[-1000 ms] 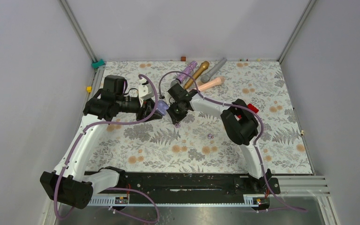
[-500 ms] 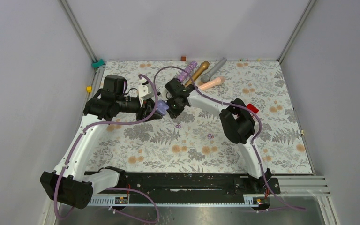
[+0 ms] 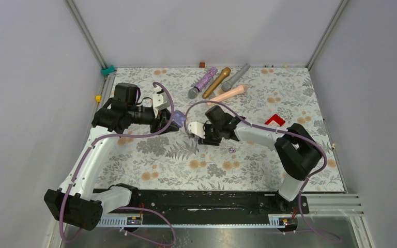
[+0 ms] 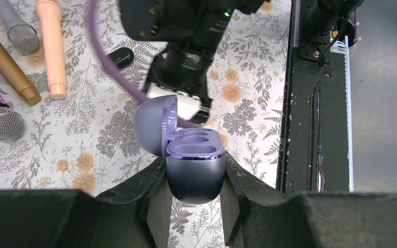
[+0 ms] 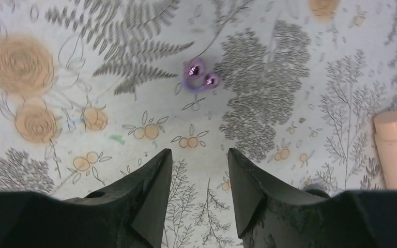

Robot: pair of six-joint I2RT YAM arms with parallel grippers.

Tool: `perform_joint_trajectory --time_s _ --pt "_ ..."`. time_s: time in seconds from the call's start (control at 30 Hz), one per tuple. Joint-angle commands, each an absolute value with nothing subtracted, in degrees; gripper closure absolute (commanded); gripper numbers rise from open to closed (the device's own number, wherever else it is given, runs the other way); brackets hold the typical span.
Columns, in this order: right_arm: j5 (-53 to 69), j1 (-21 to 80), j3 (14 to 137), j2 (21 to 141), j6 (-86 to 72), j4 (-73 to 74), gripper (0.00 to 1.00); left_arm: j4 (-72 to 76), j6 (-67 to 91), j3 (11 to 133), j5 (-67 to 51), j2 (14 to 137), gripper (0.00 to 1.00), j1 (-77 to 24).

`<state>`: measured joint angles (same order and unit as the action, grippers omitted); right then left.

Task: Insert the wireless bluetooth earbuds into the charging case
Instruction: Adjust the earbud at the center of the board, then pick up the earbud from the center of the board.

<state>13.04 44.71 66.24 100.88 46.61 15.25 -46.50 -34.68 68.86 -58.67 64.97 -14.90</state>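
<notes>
My left gripper is shut on the purple charging case and holds it above the cloth. Its lid is open and both sockets are empty. The case also shows in the top view. My right gripper is open and empty, just right of the case in the top view. A glossy purple earbud lies on the cloth a short way ahead of the right fingertips. A second purple earbud lies farther toward the near right. The black earbuds are not in view.
Several microphones lie at the back: glittery purple, gold, grey and pink. A black oval case lies on the cloth behind the right arm. A red piece lies at mid right.
My right arm has swung out to the right. Its gripper has come away from the case, toward the near side, and is low over the cloth by the purple earbud. The left arm has held still.
</notes>
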Motion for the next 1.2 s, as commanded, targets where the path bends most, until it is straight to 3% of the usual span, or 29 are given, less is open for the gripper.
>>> perform_joint_trajectory --time_s 0.0,0.33,0.5,1.17 --pt "19.6 45.5 56.6 97.8 64.2 3.0 0.50 -44.3 -35.8 69.0 -58.6 64.0 1.00 -14.5" --pt "17.4 48.9 48.1 101.3 73.1 -13.3 0.51 -44.3 -35.8 69.1 -57.5 63.8 1.00 -14.5" --pt "16.3 50.4 44.8 102.4 76.2 -19.7 0.68 -44.3 -35.8 69.2 -57.2 63.8 1.00 -14.5" --pt "11.8 50.9 49.9 105.4 74.5 -14.6 0.65 -44.3 -35.8 69.2 -57.1 63.4 1.00 -14.4"
